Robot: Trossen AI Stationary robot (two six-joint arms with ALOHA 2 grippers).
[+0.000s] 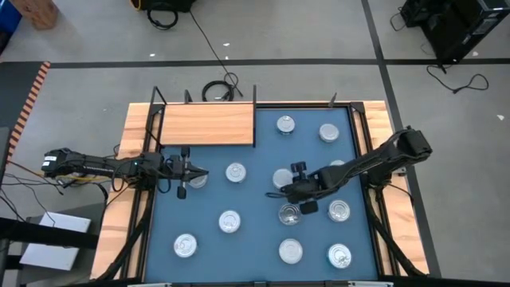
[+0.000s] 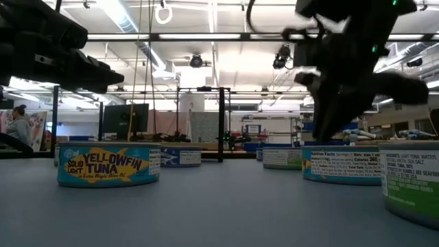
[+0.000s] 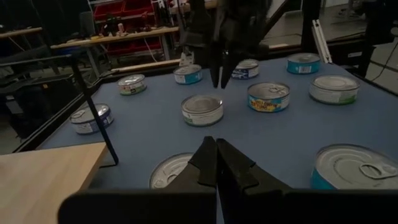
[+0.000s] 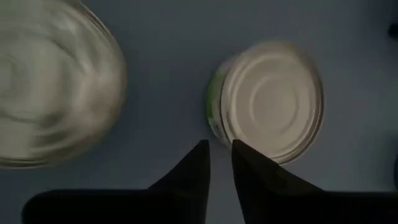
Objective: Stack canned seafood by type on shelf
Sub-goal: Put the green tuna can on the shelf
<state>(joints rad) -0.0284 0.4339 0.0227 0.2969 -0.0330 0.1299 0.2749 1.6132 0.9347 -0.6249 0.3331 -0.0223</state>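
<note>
Gleaming silver tins (image 1: 229, 222) lie scattered flat beside the bare wooden shelf (image 1: 207, 124).

The shelf (image 1: 207, 124) board lies bare, edged by thin black posts (image 1: 156, 97) at its ends. Tins (image 1: 235, 172) dot the blue mat (image 1: 255, 239) with open lanes between them. The right claw (image 1: 280, 191) blocks the worktop's middle, hemmed by tins (image 1: 290, 214) close beside it; the left claw (image 1: 203, 173) bars the mat's left edge below the shelf.
</note>
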